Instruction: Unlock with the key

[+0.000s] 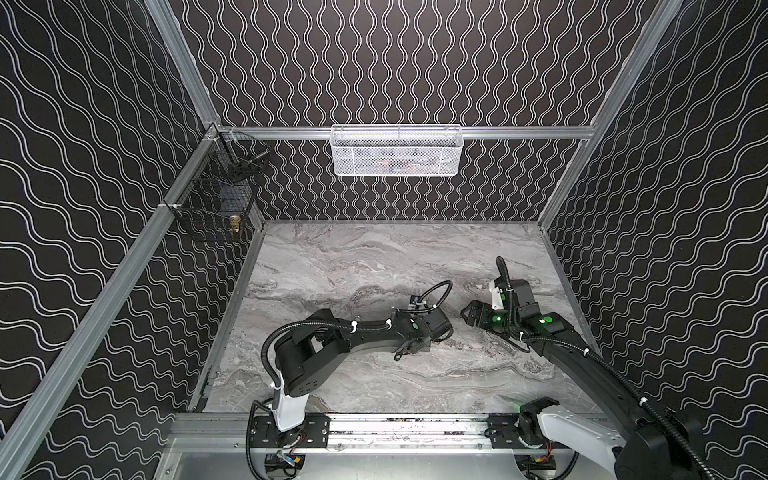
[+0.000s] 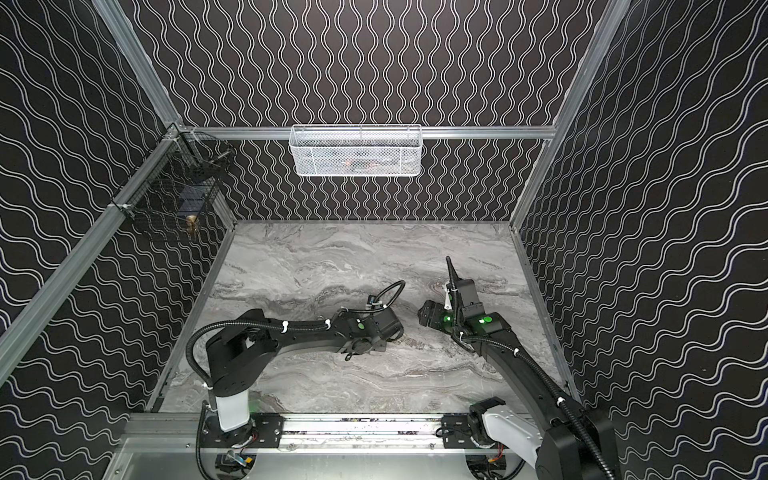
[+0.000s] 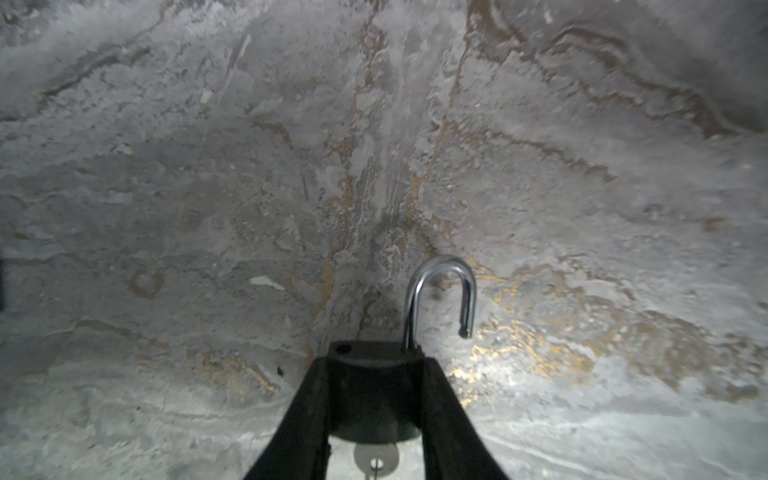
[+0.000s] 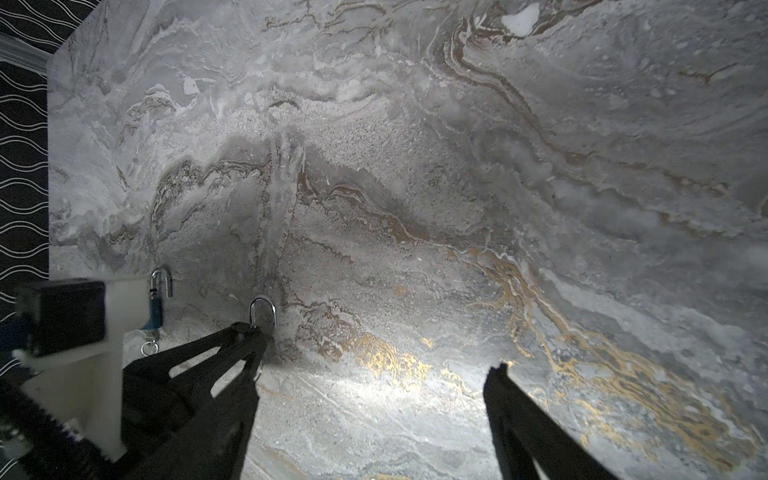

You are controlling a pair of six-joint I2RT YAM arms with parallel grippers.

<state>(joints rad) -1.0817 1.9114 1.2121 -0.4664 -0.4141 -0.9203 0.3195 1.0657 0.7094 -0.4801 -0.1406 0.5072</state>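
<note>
Two pincers were in different states. My left pincer [image 3: 376, 365] was clamped on the black body of a padlock [image 3: 374, 386], one finger on each side. The steel shackle [image 3: 441, 291] stood swung out, its free end clear of the body, and the socket hole showed bare. A key [image 3: 376, 457] with a round silver head stuck out of the opposite end of the body, between my fingers.

In both top views this pincer lay low over the grey marbled surface [image 1: 374, 257], just below the centre of the frame, and my wrist hid most of the padlock.

My right pincer [image 4: 374, 374] stood wide apart, with only bare surface between its fingers. In the top views it sat right of centre, facing the left one, near it but not touching.

The right wrist view also caught a blue padlock [image 4: 156, 309] on the surface beside my left pincer, partly behind the white camera mount [image 4: 104, 332].

A white mesh basket [image 1: 395, 151] hung on the back rail at upper centre. A black wire basket [image 1: 216, 199] hung at upper left.
</note>
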